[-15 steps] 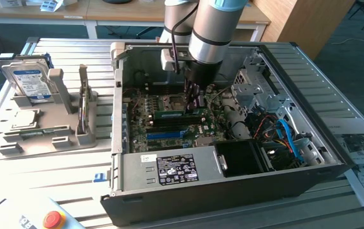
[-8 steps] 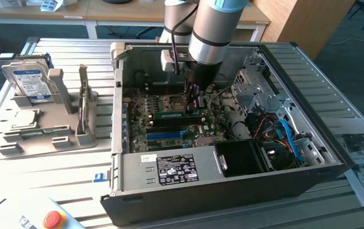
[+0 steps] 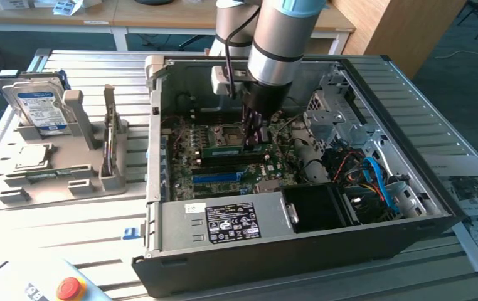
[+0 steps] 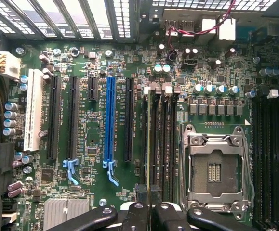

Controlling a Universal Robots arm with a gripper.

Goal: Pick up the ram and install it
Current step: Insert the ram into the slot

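Clamped on the ram [image 3: 226,151] with the gripper [image 3: 254,143], low inside the case [image 3: 306,251] over the black slots [image 4: 164,144] beside the socket [image 4: 215,168] — looks light, stiff, thin and brittle, so best pinched flat on both faces mid-length, never bent or twisted.

The arm [image 3: 273,56] is made of round silver-grey tube sections, with a pale blue ring at the upper joint and a black band under it. A small whitish box [image 3: 223,80] sits on its side, and a thin black cable [image 3: 227,44] runs down along it. The gripper [image 3: 254,144] is dark and narrow; in the wrist view its black rounded links [image 4: 88,219] carry shiny round silver screws [image 4: 138,206].
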